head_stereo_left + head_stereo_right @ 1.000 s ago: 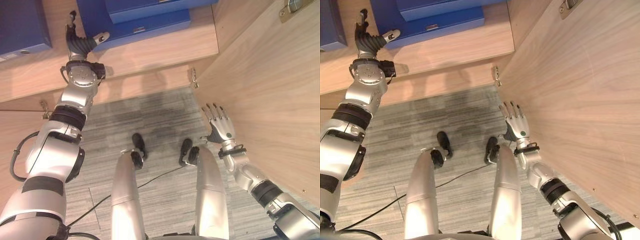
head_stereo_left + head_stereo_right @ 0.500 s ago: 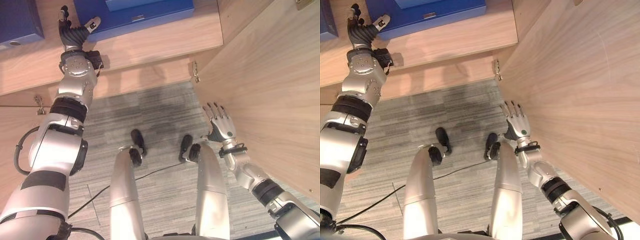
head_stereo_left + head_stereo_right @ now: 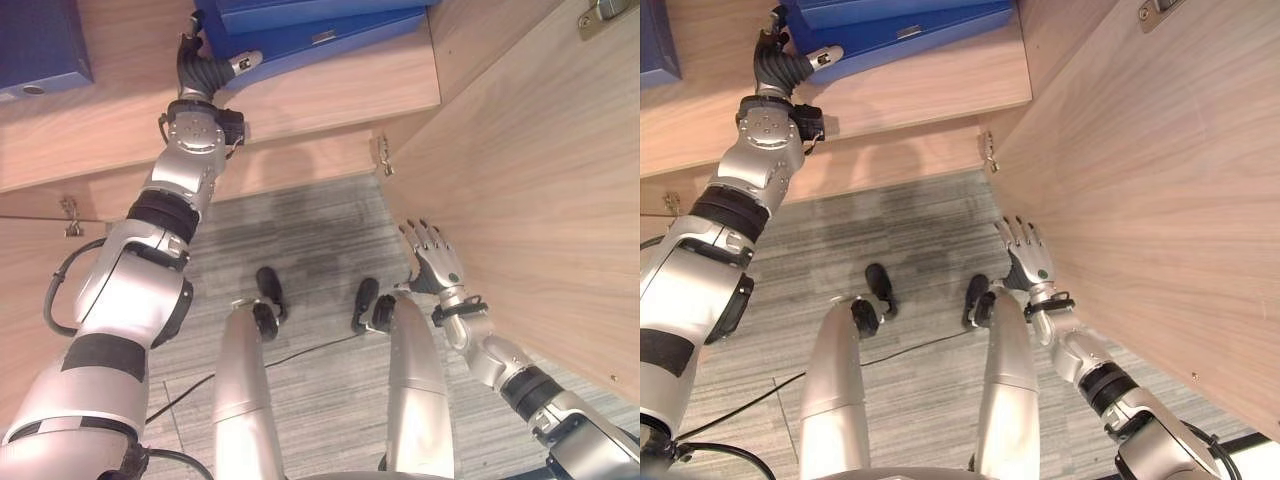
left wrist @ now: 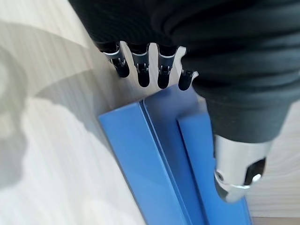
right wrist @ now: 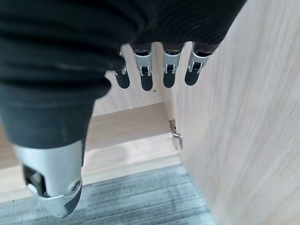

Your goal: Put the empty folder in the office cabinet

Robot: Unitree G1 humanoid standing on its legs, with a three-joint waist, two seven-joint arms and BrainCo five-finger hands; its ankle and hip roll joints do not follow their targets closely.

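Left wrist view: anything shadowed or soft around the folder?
Left wrist view: broad grey shadow falls across the wooden shelf beside the blue folder; the left robot hand and its dark cover look soft, being so close. Left eye view: a darker shadow patch on the carpet.

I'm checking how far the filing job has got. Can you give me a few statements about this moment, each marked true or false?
1. The blue folder lies on the cabinet shelf. True.
2. The left hand is at the blue folder's near corner, fingers straight. True.
3. The right hand is curled round a folder. False: it hangs open and empty beside the cabinet door, over the carpet.
4. The cabinet door is closed. False: it stands open, at the robot's right.
5. A darker blue folder sits further left on the shelf. True.
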